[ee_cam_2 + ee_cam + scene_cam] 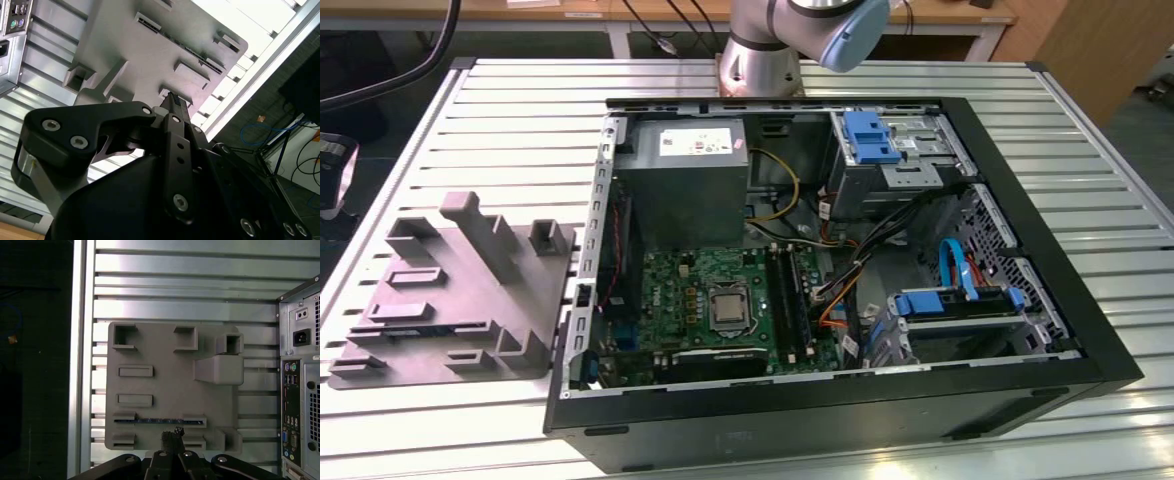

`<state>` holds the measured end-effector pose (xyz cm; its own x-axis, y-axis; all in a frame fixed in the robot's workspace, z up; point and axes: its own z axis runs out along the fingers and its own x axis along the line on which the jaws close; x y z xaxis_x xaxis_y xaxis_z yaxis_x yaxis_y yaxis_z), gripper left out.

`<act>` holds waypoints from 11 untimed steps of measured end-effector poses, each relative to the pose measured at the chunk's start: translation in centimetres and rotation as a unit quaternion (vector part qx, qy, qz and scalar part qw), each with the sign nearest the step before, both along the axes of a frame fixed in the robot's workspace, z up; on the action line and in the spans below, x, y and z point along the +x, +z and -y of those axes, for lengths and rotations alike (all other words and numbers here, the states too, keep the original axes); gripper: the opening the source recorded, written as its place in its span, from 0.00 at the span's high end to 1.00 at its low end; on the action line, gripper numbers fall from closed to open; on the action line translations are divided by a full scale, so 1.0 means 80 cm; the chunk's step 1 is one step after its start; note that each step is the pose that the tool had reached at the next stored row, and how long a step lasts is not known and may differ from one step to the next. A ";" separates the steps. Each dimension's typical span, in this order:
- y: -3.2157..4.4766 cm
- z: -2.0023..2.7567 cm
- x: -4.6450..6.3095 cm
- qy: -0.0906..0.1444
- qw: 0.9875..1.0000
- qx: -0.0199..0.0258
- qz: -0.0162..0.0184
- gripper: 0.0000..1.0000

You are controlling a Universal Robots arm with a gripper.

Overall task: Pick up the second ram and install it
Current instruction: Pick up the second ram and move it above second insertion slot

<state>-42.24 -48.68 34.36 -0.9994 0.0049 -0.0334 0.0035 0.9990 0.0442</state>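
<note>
The second ram [159, 420] stands on its edge in a long slot of the grey holder block [165, 385], a thin dark strip with bluish glints. It is also a dark line [181, 44] in the second wrist view, and a faint bluish strip [438, 328] in the exterior view. My gripper [172, 433] hangs well above the block, its fingertips [172, 100] pressed together with nothing between them, close to the ram's slot. The green motherboard [707, 290] lies in the open computer case, with long black ram slots [790, 298] beside the processor socket.
The black case [1014, 390] lies open on the slatted metal table [520, 110], with its rear ports [292, 410] facing the holder block. Inside are a grey power supply [680, 180], blue drive brackets [867, 135] and loose cables [854, 260]. The table edge [80, 365] runs just beyond the block.
</note>
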 end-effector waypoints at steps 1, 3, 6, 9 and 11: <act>0.0000 0.0000 0.000 0.000 1.000 0.000 0.000 0.90; 0.0000 0.0000 0.000 0.000 1.000 0.000 0.000 0.90; -0.0002 0.0000 0.000 0.007 1.000 0.000 0.000 0.90; -0.0007 0.0000 0.000 0.032 0.999 0.000 0.000 0.90; -0.0013 0.0000 0.000 0.051 0.999 0.000 0.000 0.90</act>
<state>-42.24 -48.68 34.26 -0.9948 -0.0964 -0.0334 -0.0979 0.9942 0.0438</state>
